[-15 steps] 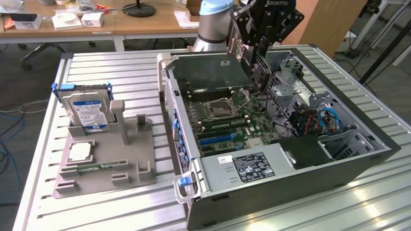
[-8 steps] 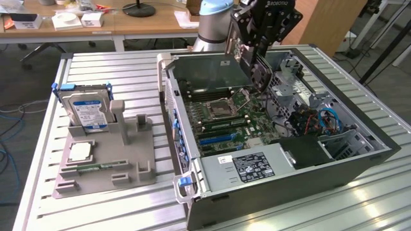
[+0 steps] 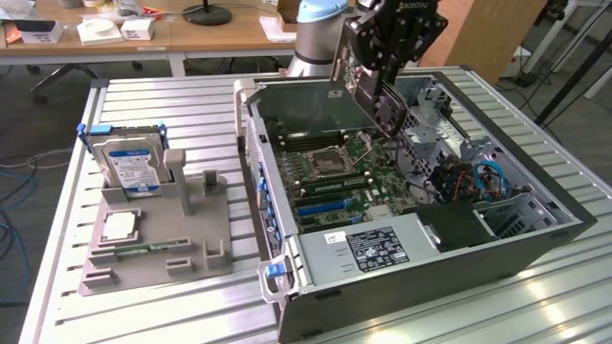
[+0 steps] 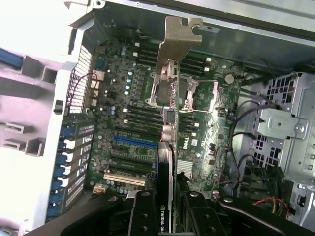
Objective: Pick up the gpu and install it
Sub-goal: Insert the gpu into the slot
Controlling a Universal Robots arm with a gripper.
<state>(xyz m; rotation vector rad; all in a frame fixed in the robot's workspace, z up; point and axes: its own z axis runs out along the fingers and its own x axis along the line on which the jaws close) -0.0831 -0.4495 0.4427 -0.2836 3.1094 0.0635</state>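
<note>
So we're at the carry-and-line-up part of the job, as far as I can judge. The jaws are clamped on the thin black circuit card with the silvery end bracket [image 3: 368, 79], i.e. the gpu, gripping it by one end so that it hangs on edge. It's up in the air over the open dark grey computer case [image 3: 431, 287], above the back half of the green motherboard [image 3: 335, 172] and not touching anything in there.

From the wrist view you look straight down the card's edge [image 4: 166, 187]. The bracket points towards the far wall of the case and the CPU socket sits right behind the card. The long blue expansion slot [image 4: 135, 142] and its neighbours are off to one side of the card, near it but not under it (I honestly can't say which slot is the target, the blue one is my guess).

Pickup looks done, install isn't: the card isn't in any slot yet.

What the seating calls for, in my opinion:
- shifting the card sideways until its edge runs along a slot
- keeping it square, not tilted, so the contacts meet the slot evenly
- getting the bracket to clear the case's rear wall

The silver hard drive with the blue label [image 3: 129, 165] sits in its grey holder on the slatted metal bench [image 3: 172, 100], untouched.
</note>
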